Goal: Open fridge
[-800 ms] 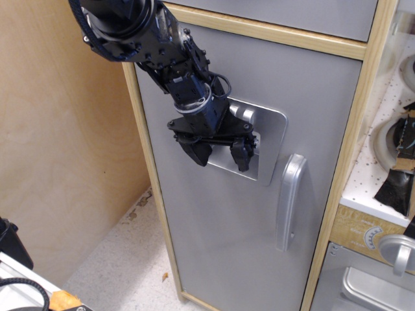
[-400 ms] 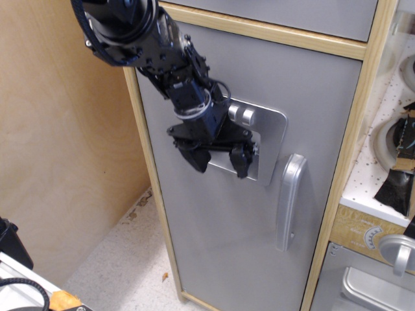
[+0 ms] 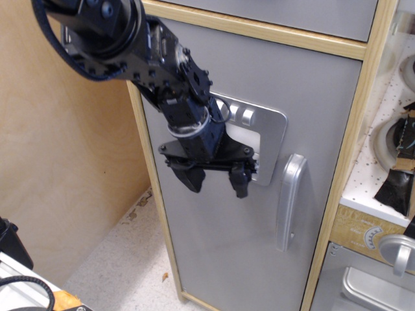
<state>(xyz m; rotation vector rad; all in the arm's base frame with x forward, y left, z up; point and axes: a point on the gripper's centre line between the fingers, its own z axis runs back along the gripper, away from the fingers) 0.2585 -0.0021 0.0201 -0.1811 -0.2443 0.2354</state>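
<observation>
The fridge (image 3: 214,240) is a tall cabinet with a light wood frame and a large matte grey door, which is closed. Its curved silver handle (image 3: 289,201) stands upright at the door's right side. A recessed silver dispenser panel (image 3: 259,139) sits at mid-door. My black gripper (image 3: 217,183) hangs in front of the door, left of the handle and over the panel's lower left corner. Its fingers (image 3: 240,183) are spread apart and hold nothing.
A plywood wall (image 3: 65,181) stands at the left, with speckled floor (image 3: 123,259) below. At the right are a white speckled counter with burners (image 3: 389,136), a dial, and a small silver oven door (image 3: 369,288). A short grey panel (image 3: 292,13) sits above the fridge door.
My arm has moved a little, staying about level; in view the gripper has shifted from in front of the dispenser recess to its lower edge. The fingers stay spread. The door has not moved.
</observation>
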